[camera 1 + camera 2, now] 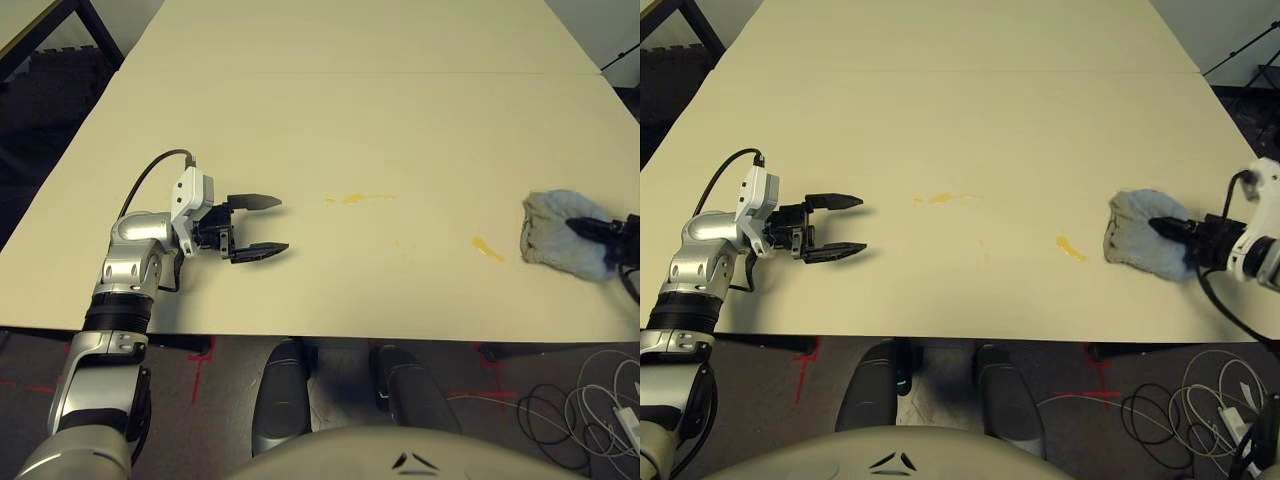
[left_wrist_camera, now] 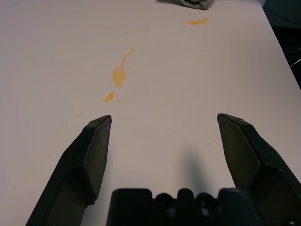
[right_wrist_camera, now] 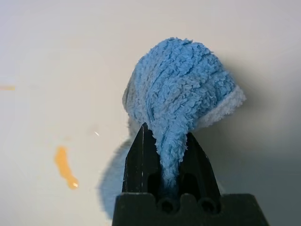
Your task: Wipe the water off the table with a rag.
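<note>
The left arm was seen stretched forward over the near left part of the table, its silver forearm bent at the elbow and its wrist turned inward so that the left gripper pointed toward the middle of the tabletop. Its two black fingers were held wide apart with nothing between them, just above the pale surface.

The right arm was brought in from the right edge, and the right gripper was aimed leftward, toward the spill. Its fingers were pressed together on a fold of the rag, which was pinched up into a lump in the right wrist view while the remainder lay spread on the table.

The rag was found near the table's right edge and fairly near the front edge. Between the two grippers a broad stretch of bare tabletop lay open, and the far half of the table, beyond the thin seam line, was likewise unoccupied.

The water was seen as two separate yellow-orange marks. One short smear lay just left of the rag, apart from it, with its long axis slanted from far-left to near-right. A thinner streak with a small drop beside it lay near the table's middle, its long axis running left to right, ahead of the open left fingers. Cables were seen on the floor below the right front corner.
</note>
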{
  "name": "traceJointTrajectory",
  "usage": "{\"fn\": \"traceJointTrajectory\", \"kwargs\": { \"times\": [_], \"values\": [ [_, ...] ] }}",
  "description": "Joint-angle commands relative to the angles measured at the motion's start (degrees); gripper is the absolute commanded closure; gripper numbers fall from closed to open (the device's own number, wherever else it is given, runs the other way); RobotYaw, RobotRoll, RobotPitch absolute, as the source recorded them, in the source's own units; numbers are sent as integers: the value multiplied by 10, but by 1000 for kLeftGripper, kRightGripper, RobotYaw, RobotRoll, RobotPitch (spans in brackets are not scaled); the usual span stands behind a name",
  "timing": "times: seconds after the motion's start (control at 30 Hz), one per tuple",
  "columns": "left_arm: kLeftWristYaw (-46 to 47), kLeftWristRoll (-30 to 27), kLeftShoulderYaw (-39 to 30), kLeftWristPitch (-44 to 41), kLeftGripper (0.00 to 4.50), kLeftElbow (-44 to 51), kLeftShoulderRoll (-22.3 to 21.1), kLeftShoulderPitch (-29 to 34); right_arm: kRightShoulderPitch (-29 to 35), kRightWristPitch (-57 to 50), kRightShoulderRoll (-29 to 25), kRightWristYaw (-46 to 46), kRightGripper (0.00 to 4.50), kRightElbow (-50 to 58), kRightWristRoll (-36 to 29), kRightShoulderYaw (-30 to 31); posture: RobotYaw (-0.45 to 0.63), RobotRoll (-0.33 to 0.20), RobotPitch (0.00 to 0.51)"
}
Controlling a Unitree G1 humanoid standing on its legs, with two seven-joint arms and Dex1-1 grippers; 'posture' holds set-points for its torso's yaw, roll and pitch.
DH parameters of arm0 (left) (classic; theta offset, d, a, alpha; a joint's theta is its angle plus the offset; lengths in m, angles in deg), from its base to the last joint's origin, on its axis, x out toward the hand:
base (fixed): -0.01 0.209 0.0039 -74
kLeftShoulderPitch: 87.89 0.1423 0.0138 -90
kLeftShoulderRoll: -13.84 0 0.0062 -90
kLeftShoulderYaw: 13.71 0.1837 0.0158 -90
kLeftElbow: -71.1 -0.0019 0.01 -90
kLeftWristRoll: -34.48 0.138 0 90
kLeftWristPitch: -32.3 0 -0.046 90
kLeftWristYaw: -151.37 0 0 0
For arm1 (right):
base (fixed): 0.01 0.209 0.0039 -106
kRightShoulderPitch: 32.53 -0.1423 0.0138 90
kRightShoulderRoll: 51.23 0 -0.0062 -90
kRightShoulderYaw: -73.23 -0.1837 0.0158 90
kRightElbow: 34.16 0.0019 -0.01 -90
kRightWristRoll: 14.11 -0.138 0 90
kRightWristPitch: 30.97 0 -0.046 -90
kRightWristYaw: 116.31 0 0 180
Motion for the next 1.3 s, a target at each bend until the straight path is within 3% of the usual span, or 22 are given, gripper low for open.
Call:
{"fn": "traceJointTrajectory", "kwargs": {
  "times": [0.03, 0.2, 0.57, 1.07, 1.3],
  "values": [
    [-9, 9, 6, 2, 0, -9, -5, 5, 1, -19, -13, -30, 4390, 34, -21, 0, 60, 0, 191],
    [-5, 8, 1, 2, 0, -5, -10, 6, 0, -40, 9, -28, 4390, 62, -21, 30, 81, 0, 196],
    [4, 1, -1, -7, 0, 34, -12, 39, 4, -81, 110, 12, 4392, 108, -11, 120, 119, 0, 208],
    [17, -2, -7, -20, 0, 64, -20, 59, -48, -143, 318, 93, 4393, 225, -23, 227, 149, 0, 222],
    [22, -2, -5, -22, 0, 65, -17, 56, -31, -175, 357, 111, 4393, 272, -32, 252, 153, 0, 223]
  ]
}}
